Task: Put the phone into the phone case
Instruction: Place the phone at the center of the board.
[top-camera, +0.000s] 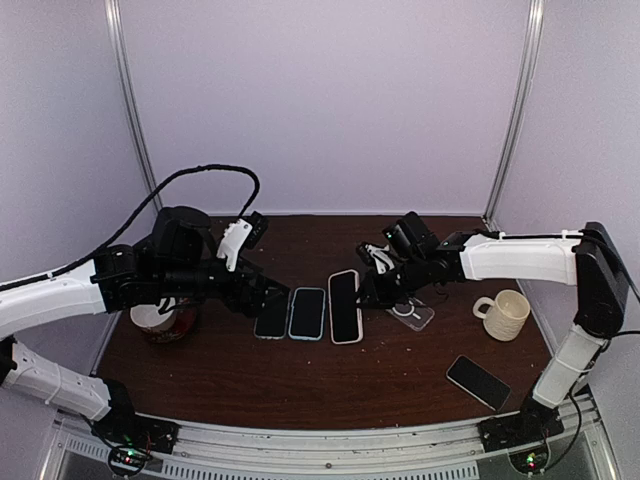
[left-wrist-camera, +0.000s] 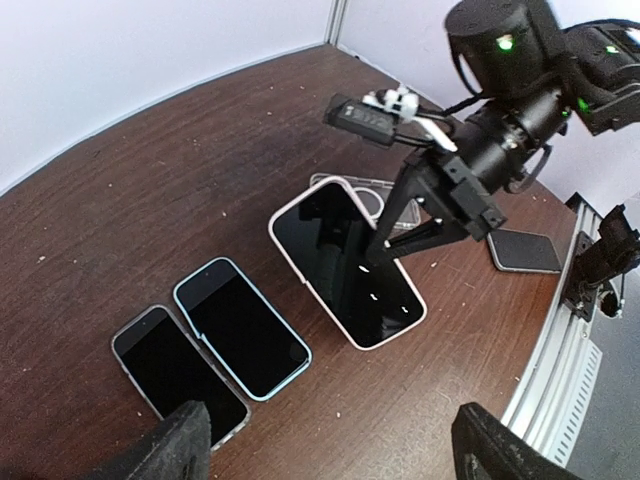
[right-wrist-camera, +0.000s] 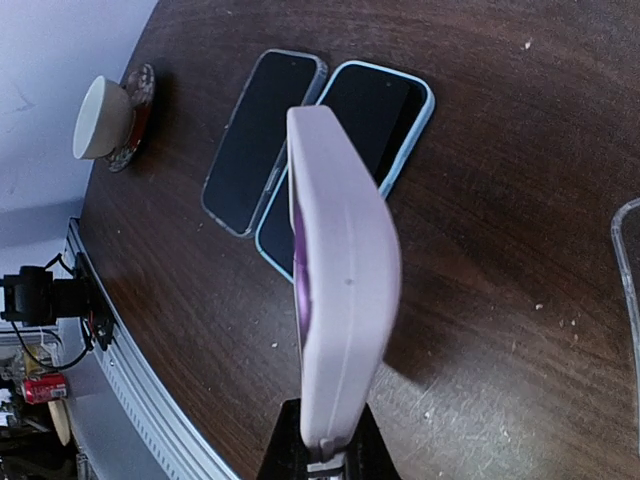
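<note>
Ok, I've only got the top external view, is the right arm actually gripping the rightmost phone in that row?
Observer: Yes. The right wrist view shows the right jaws shut on one long side of the pink-cased phone.
Operator: And the left arm?
Observer: The left wrist view shows the left jaws wide open, holding nothing.
Operator: Do the other two phones touch?
Observer: Yes, the blue-cased phone lies edge to edge against the clear-cased phone.
</note>
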